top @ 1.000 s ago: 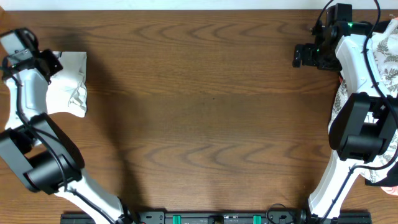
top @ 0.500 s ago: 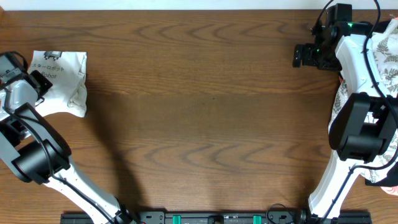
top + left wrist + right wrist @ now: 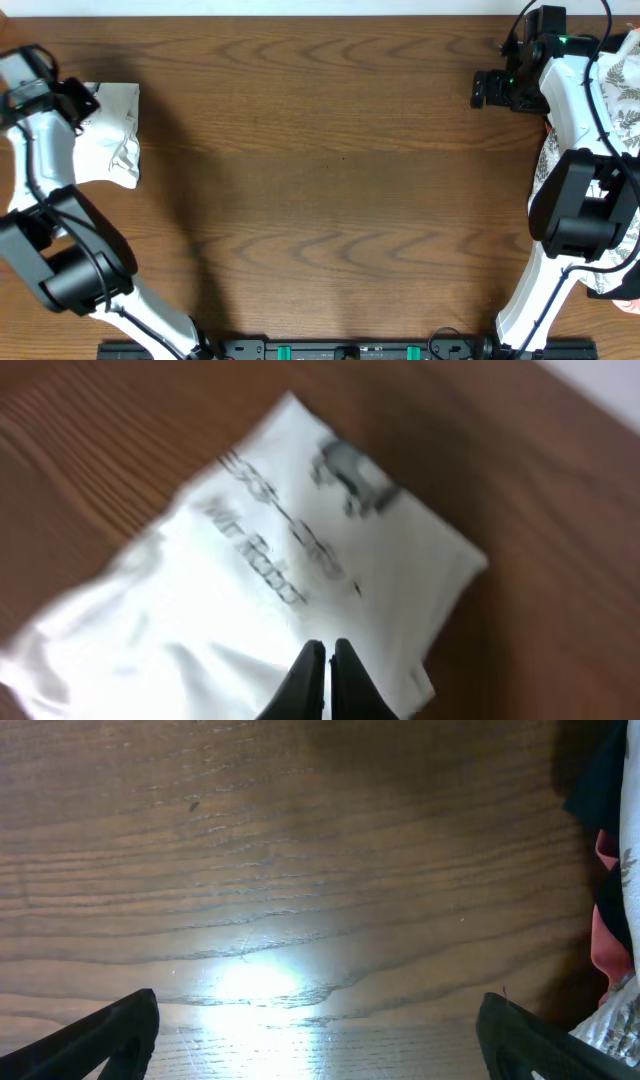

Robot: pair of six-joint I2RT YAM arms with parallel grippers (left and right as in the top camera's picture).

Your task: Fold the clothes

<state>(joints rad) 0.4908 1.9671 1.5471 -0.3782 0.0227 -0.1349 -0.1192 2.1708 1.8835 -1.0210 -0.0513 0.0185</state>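
Note:
The clothes are one white T-shirt (image 3: 118, 140), folded into a small packet at the far left of the table. The left wrist view shows it (image 3: 250, 580) blurred, with black "Mr Robot" print facing up. My left gripper (image 3: 93, 102) hovers over the packet's top-left part. Its jaws (image 3: 327, 648) are pressed together with no cloth between them. At the far right back my right gripper (image 3: 478, 90) stands wide open over bare wood (image 3: 318, 1010), holding nothing.
A white cloth with grey fern-leaf print (image 3: 625, 85) lies heaped along the right edge behind the right arm. With it are dark and red fabrics (image 3: 610, 850). The brown wooden table (image 3: 330, 180) stretches between the two arms.
The left arm swung left and down off the T-shirt, baring its print, then came back over its top-left part. The T-shirt and right arm stayed put.

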